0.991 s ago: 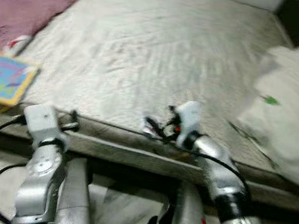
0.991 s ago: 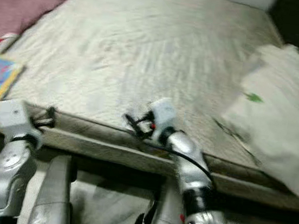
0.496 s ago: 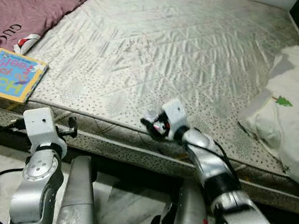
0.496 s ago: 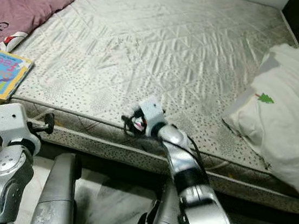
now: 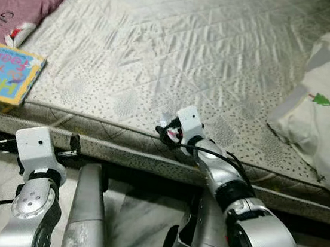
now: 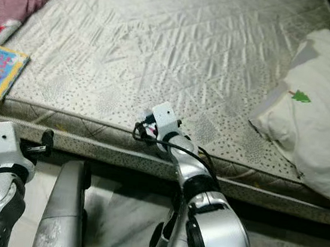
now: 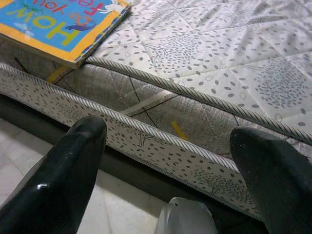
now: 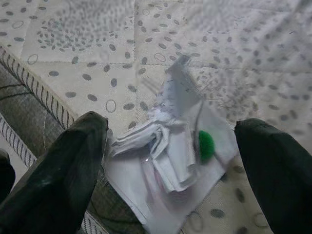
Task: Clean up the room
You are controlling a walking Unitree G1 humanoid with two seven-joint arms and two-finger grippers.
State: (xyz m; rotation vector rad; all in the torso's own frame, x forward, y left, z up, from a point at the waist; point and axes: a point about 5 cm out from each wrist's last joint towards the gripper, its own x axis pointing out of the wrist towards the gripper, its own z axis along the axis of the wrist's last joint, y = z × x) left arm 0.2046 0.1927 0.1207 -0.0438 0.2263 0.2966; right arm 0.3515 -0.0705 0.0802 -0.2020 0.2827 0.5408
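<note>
Crumpled white wrapper point(image 8: 168, 161) with a green spot lies on the mattress point(image 5: 179, 53) at its near edge. Right gripper point(image 8: 170, 151) hovers over it, fingers point(image 8: 58, 170) spread wide to either side, not touching. Left gripper point(image 7: 170, 170) is low beside the mattress edge, also wide open, empty. A picture book point(image 5: 5, 72) lies at the left edge, a white pillow point(image 5: 329, 113) at right.

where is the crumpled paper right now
The crumpled paper lies on the mattress at its near edge, between the open fingers of the right gripper, right of the picture book.
</note>
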